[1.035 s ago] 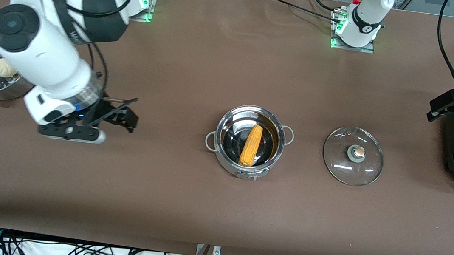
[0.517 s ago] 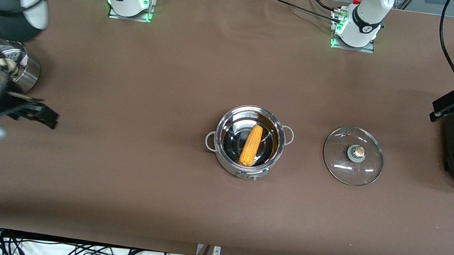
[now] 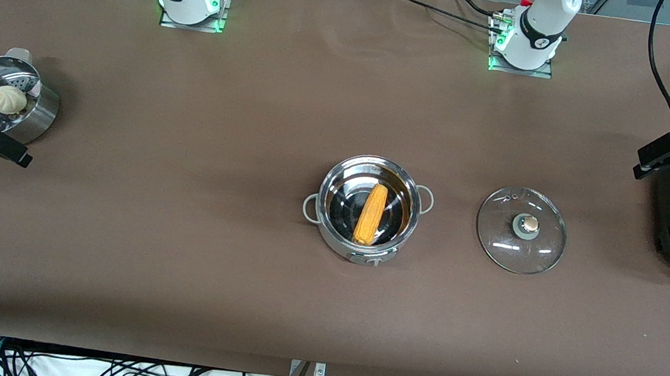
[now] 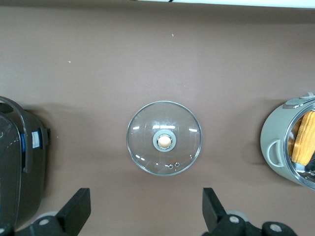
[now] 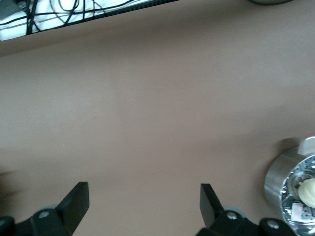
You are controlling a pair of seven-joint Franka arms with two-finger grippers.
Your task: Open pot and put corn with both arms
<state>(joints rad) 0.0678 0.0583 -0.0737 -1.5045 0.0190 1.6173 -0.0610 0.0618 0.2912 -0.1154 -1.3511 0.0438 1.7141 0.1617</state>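
Pot: I see it open at mid-table, corn lying inside.
Lid: flat on the table beside the pot, toward the left arm's end.
Left gripper: I read fingers spread wide, empty, above the lid.
Right gripper: fingers wide, empty, beside the steamer pot holding a bun.

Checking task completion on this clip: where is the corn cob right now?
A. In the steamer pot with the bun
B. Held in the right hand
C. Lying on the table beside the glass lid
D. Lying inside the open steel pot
D: the corn lies inside the pot, which is uncovered, with its glass lid set flat on the table beside it, toward the left arm's end.
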